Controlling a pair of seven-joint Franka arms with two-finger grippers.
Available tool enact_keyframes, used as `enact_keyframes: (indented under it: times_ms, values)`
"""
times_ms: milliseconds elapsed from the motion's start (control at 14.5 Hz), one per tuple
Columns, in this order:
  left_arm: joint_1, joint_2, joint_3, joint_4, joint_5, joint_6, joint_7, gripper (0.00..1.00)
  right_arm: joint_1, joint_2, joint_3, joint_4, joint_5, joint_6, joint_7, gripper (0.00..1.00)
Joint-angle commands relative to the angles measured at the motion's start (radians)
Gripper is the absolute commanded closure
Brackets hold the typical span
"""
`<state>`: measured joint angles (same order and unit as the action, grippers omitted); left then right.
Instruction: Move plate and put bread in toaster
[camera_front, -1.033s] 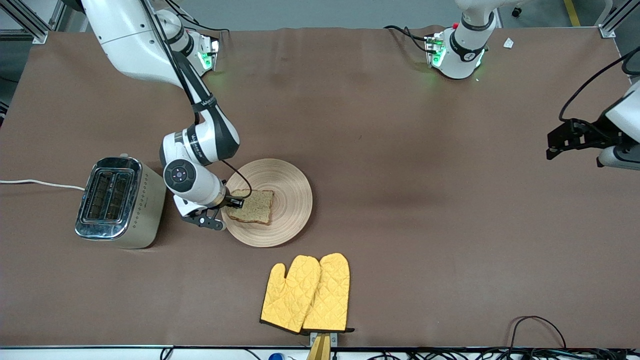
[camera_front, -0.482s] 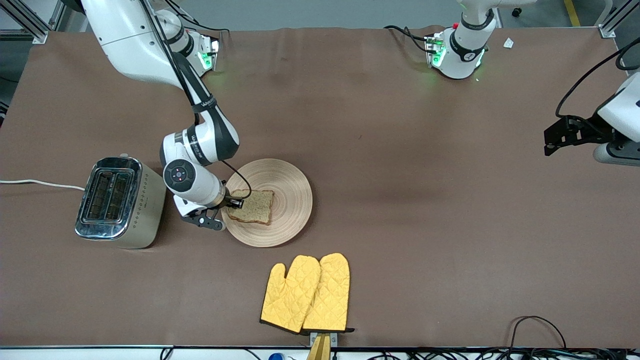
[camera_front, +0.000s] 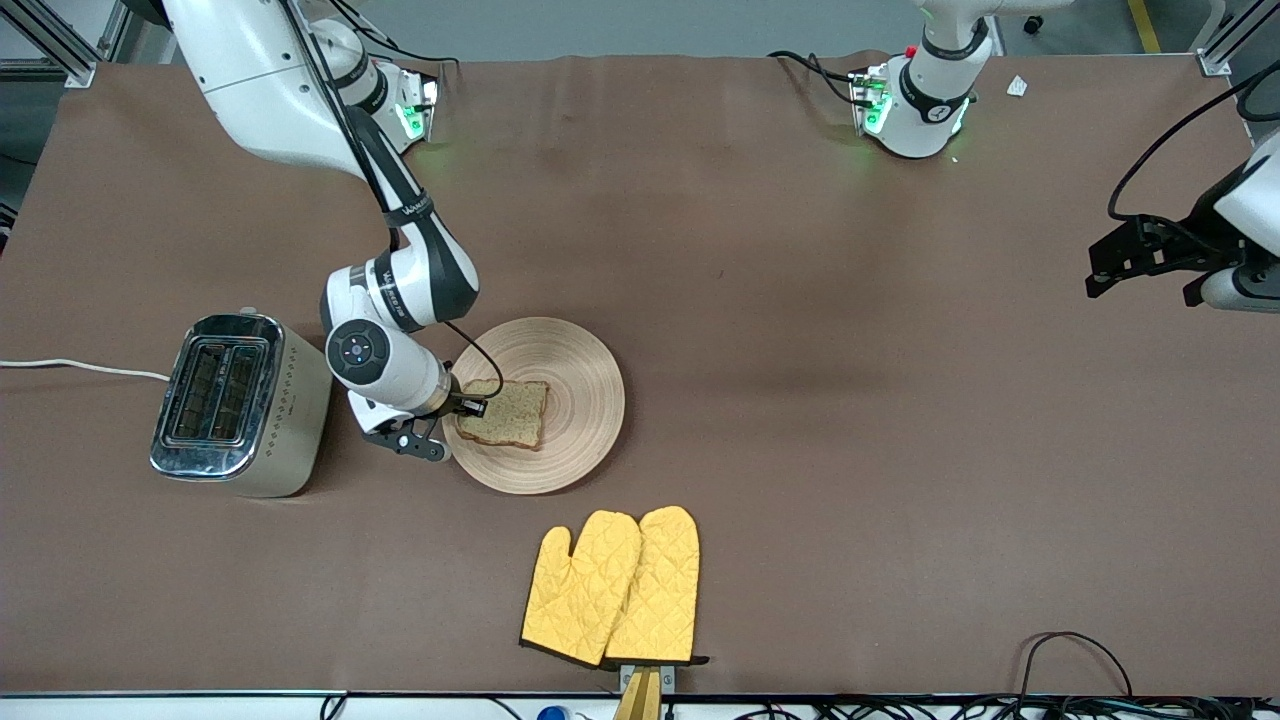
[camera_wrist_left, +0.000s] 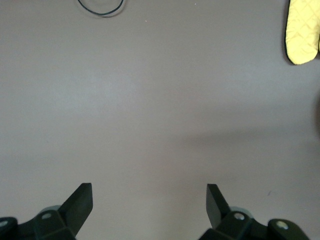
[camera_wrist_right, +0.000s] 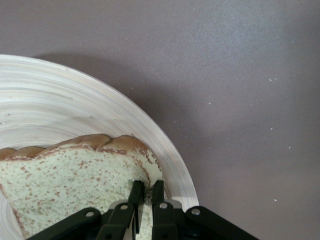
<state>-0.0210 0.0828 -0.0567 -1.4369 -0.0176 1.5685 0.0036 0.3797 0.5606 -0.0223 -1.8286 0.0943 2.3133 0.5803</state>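
The right claw (camera_wrist_right: 144, 192) pinches the soft bread (camera_wrist_right: 70, 185) by its crust edge (squeeze gently) on the plate (camera_front: 585, 400). The left claw (camera_wrist_left: 149, 200) waits wide apart.

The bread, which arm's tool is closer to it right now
Right. The right tool is shut on the edge of the bread on the plate. The left tool waits open over bare table at the left arm's end.
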Motion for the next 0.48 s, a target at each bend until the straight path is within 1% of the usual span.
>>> enact_keyframes:
  times_ms: [0, 207, 413]
  values:
    - [-0.002, -0.026, -0.006, -0.028, -0.016, 0.007, -0.095, 0.00, -0.004, 0.005, 0.005, -0.017, 0.012, 0.017, -0.002, 1.00]
    - [-0.002, -0.029, -0.022, -0.030, -0.012, 0.008, -0.113, 0.00, -0.009, 0.005, 0.005, -0.003, 0.012, 0.002, -0.004, 1.00]
    - [0.003, -0.037, -0.022, -0.056, -0.012, 0.030, -0.102, 0.00, 0.001, -0.016, 0.004, 0.057, 0.010, -0.100, 0.010, 1.00]
